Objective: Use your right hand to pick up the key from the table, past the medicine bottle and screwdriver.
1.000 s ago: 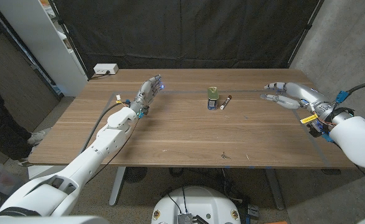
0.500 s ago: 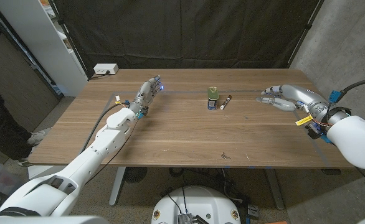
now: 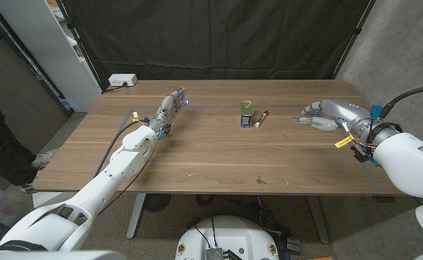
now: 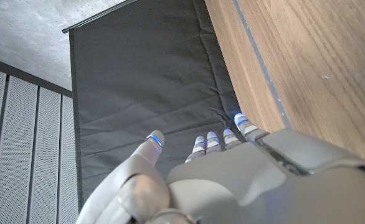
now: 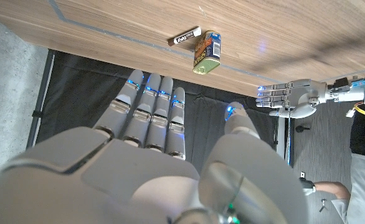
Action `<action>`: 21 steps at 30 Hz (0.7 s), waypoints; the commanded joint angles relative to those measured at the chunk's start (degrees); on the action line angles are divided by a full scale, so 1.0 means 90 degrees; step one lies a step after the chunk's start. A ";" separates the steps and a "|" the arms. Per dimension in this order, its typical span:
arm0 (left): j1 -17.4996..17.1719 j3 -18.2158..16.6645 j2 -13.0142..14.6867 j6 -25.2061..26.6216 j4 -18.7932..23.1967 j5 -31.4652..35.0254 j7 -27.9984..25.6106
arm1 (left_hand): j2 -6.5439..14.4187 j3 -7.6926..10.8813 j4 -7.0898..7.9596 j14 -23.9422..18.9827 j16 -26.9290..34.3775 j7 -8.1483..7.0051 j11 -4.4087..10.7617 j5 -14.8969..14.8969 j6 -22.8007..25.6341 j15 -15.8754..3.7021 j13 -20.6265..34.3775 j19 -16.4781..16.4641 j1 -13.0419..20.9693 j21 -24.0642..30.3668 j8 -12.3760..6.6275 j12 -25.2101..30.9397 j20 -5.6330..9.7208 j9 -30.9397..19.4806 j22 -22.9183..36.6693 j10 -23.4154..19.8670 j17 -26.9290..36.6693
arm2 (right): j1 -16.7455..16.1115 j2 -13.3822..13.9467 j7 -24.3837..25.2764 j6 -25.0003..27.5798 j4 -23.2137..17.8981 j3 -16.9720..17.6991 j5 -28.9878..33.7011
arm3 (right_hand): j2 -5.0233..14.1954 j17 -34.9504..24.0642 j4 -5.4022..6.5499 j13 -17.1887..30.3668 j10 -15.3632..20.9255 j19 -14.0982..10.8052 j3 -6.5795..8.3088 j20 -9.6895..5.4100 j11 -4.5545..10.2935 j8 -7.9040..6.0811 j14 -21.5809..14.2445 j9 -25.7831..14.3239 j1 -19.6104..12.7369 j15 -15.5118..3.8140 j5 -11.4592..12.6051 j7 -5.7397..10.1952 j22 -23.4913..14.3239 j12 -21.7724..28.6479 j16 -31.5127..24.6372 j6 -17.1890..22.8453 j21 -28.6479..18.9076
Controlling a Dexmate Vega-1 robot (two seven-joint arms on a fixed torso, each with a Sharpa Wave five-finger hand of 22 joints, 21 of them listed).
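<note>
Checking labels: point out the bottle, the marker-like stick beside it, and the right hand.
bottle [image 3: 247,114], head view, label side.
marker-like stick [image 3: 262,118], head view, mid-barrel.
right hand [image 3: 318,115], head view, middle of hand.

Legible text is limited. A dark, pen-shaped item [image 5: 187,36] lying on the table [image 5: 307,37] carries white lettering along its barrel; the characters are too small to read. The small green bottle [image 5: 207,52] just beside it bears a printed label, also illegible. No other readable markings are found.
</note>
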State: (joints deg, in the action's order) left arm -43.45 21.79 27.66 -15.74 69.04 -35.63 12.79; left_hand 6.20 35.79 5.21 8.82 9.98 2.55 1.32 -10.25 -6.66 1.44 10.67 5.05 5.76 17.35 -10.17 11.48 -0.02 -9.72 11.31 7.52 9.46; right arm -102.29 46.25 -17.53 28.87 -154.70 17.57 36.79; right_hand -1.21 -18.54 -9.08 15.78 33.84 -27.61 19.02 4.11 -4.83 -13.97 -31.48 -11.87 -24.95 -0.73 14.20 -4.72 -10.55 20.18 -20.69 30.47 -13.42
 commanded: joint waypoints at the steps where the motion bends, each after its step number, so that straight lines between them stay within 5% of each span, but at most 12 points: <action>1: -0.0005 -0.0026 -0.0009 -0.0026 -0.0058 -0.0033 0.0056 | 0.0230 0.0002 0.0020 0.0028 0.0016 -0.0007 -0.0048 -0.0019 -0.0003 0.0011 0.0019 0.0017 0.0039 -0.0014 -0.0020 0.0015 -0.0037 -0.0025 0.0018 0.0026 0.0023 | 0.0166 0.0478 -0.0732 0.0998 -0.0383 -0.0489 0.0850 | -0.0013 -0.0118 -0.0019 0.0064 -0.0125 -0.0069 -0.0033 0.0034 0.0011 0.0038 -0.0030 -0.0030 -0.0175 -0.0052 0.0072 0.0009 -0.0041 0.0034 -0.0084 -0.0078 -0.0033; 14: 0.0044 -0.0018 -0.0041 -0.0021 -0.0160 -0.0048 0.0137 | 0.0230 0.0000 0.0022 0.0034 0.0016 -0.0002 -0.0051 -0.0020 -0.0007 0.0015 0.0019 0.0015 0.0038 -0.0018 -0.0019 0.0017 -0.0045 -0.0025 0.0018 0.0022 0.0023 | 0.0431 0.0906 -0.1223 0.1759 -0.0577 -0.1134 0.1665 | -0.0156 -0.0969 -0.0067 0.0556 0.0207 -0.0271 -0.0177 0.0054 0.0239 -0.0151 -0.0568 -0.0159 -0.1020 -0.0217 0.0414 0.0090 -0.0091 0.0659 -0.0837 0.0415 -0.0082; 21: 0.0075 -0.0030 -0.0061 -0.0034 -0.0230 -0.0065 0.0181 | 0.0230 -0.0002 0.0024 0.0031 0.0018 -0.0002 -0.0060 -0.0020 -0.0007 0.0020 0.0019 0.0015 0.0036 -0.0020 -0.0020 0.0017 -0.0057 -0.0025 0.0019 0.0023 0.0023 | 0.0914 0.1354 -0.1927 0.2300 -0.0641 -0.1625 0.1912 | -0.0181 -0.1921 -0.0035 0.1128 -0.0176 -0.0322 -0.0332 0.0068 0.0291 -0.0056 -0.0381 -0.0297 -0.1683 -0.0295 0.0657 0.0120 -0.0158 0.1040 -0.1420 0.0123 -0.0119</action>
State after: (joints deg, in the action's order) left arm -43.22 21.62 27.36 -15.95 67.84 -36.01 13.83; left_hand 6.20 35.79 5.21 8.82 9.98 2.55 1.32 -10.25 -6.66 1.44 10.67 5.02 5.76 17.35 -10.17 11.47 -0.06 -9.72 11.31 7.52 9.46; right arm -98.58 53.60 -27.47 42.62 -159.29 8.55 49.37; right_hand -2.87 -32.48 -9.62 23.90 34.17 -29.96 16.59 4.82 -2.31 -14.87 -36.21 -13.96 -38.20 -3.11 19.29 -3.57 -11.61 28.41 -31.57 33.15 -13.98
